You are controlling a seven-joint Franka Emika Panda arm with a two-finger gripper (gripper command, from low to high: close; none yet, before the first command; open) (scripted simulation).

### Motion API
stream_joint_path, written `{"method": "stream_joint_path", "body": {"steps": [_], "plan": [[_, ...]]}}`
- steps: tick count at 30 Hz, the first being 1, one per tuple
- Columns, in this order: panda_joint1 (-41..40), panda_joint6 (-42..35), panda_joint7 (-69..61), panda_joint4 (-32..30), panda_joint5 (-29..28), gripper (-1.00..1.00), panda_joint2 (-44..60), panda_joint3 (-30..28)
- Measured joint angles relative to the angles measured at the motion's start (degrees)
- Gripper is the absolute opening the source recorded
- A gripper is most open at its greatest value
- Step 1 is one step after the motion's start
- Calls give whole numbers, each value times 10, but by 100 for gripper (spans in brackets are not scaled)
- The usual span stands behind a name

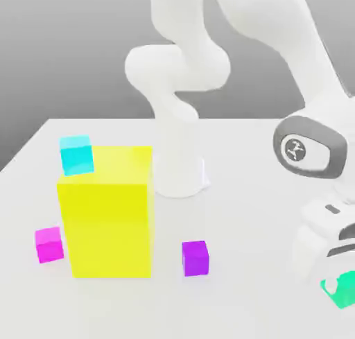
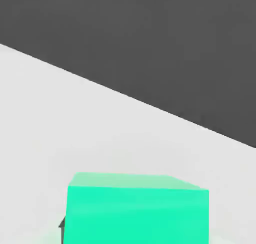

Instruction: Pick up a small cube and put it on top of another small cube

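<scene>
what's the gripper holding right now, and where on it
The gripper is shut on the small sea-green cube, at the exterior view's lower right. Which faces it pinches cannot be told.

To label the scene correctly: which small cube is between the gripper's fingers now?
The sea-green cube, at the exterior view's lower right, held by the gripper. The cyan cube, magenta cube and purple cube sit apart from it.
</scene>
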Motion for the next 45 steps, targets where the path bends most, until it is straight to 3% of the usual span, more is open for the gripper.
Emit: {"method": "stream_joint_path", "body": {"steps": [12, 21, 32, 45], "plan": [[-82, -27, -252, -26, -82, -100, -58, -38], [-147, -33, -474, -50, -95, -100, -117, -62], [-234, -22, -776, -84, -65, -100, -192, -90], [-300, 6, -1173, -130, 27, -100, -258, -148]]}}
